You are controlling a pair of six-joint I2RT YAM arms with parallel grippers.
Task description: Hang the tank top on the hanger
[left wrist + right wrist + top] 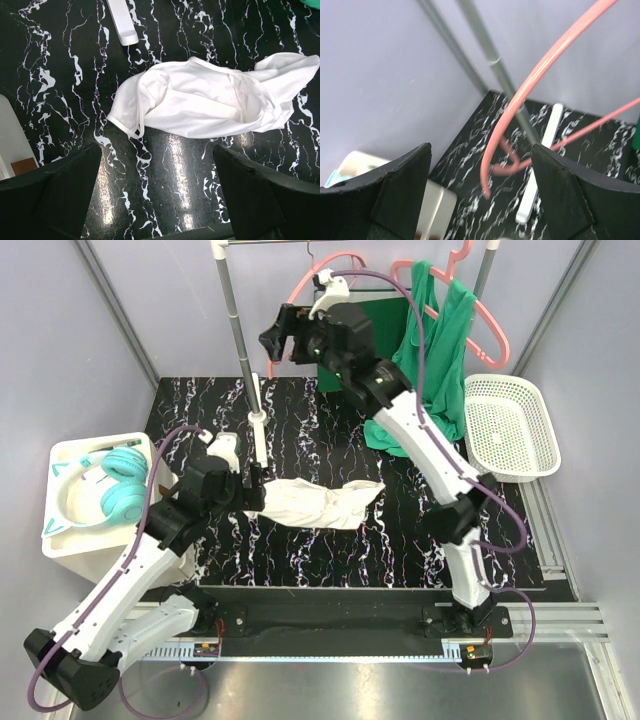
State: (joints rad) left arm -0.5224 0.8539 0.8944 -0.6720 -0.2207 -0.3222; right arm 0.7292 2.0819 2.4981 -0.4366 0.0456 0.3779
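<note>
Tabletop (330, 550): black veined marble under crumpled white tank top (320, 502).
Walls (60, 330): lilac.
Left gripper (252, 497): spread, beside it.
Right gripper (283, 335): spread, well beyond.

Lying atop a white box (90, 542) at the left edge of the black marbled table (330, 550): teal cat-ear headphones (110, 490). Standing at far right: a white mesh basket (510, 430). Hanging at the back from a thick salmon-pink hanger (492, 325), right of the grey rail pole (238, 330): green cloth (440, 350).
</note>
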